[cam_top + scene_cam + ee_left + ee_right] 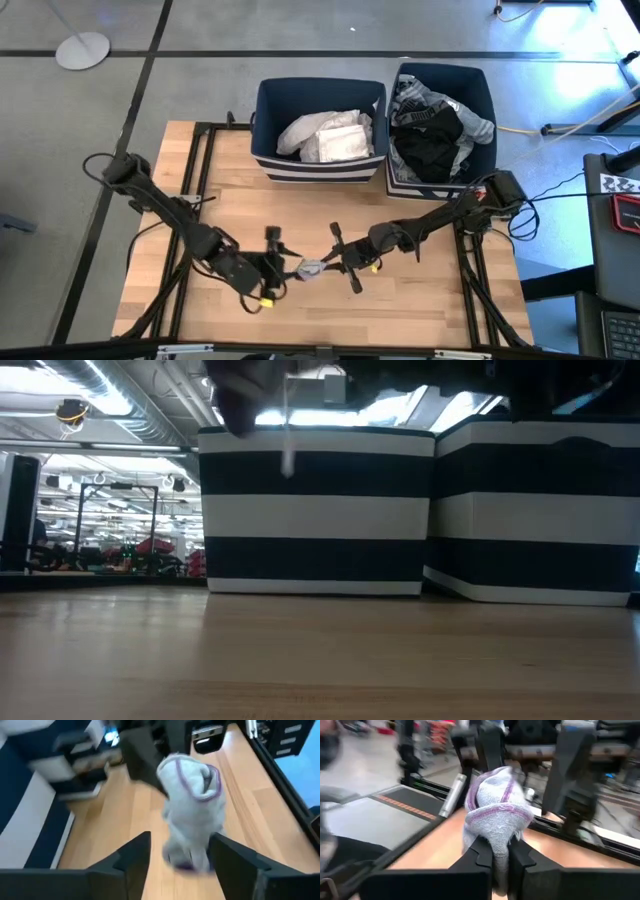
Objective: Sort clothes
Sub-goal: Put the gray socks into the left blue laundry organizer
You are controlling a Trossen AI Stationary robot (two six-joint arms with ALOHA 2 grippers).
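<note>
The right gripper [500, 857] is pinching a small soft grey sock with purple trim [495, 815] above the wooden desk [420, 300]. The left gripper [180, 857] is spreading wide around it. It looks light and floppy, so holding the bunched middle seems best.

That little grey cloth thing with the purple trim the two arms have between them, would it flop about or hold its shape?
Probably floppy: the small grey knit garment with purple trim bunches and droops from the right gripper pinching it. Likely light too, since one narrow pinch keeps it above the wooden table. The open left gripper flanks it.
</note>
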